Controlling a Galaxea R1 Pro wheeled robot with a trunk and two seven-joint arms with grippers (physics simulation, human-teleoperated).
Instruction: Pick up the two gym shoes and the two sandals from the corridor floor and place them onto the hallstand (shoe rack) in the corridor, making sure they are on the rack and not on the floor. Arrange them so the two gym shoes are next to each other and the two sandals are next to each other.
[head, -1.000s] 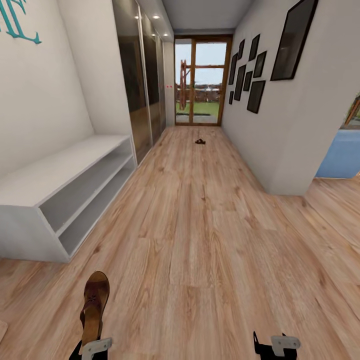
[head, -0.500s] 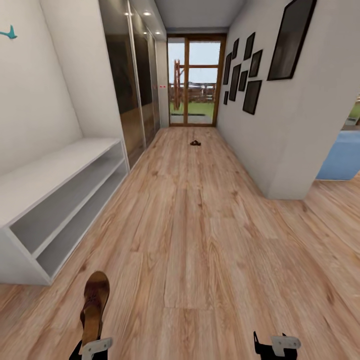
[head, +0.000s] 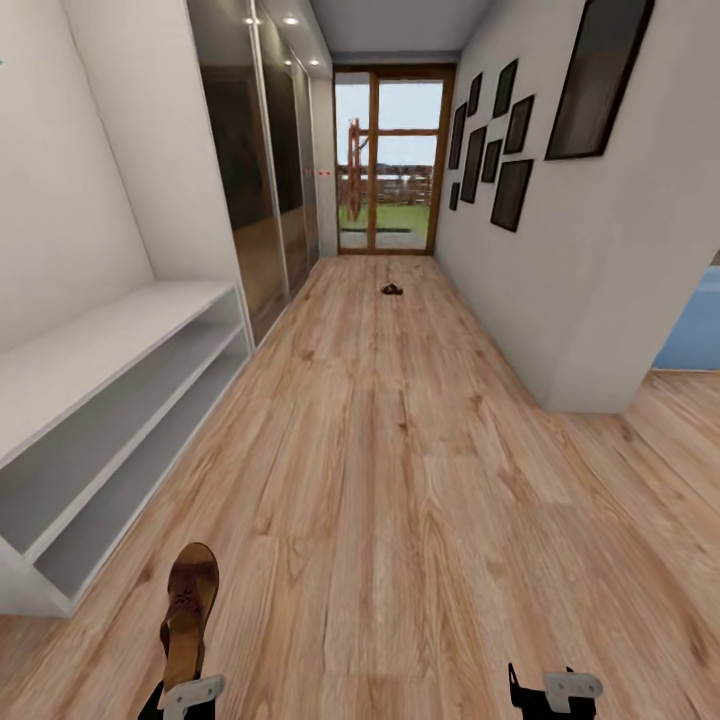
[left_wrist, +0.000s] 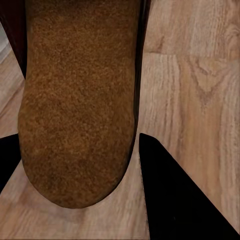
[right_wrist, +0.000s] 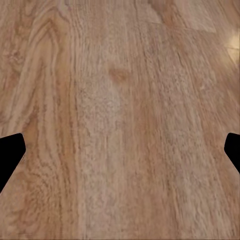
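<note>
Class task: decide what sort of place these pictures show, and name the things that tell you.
Most likely a home entrance corridor: a low white open-shelved shoe rack along one wall, a glazed wooden-framed door at the far end, and dark picture frames on the opposite wall.

Head view: the left gripper (head: 185, 698) appeared at 7 o'clock as black bodywork carrying a pale grey angled bracket pierced by two small dark holes, and the right gripper (head: 553, 692) at 5 o'clock bore a matching grey plate on black housing with a short black prong rising at its inner side. Wrist views: the fingers (left_wrist: 180, 200) of the left gripper and those (right_wrist: 10, 155) of the right were flat, matte black wedges with no visible markings, screws or cables.
</note>
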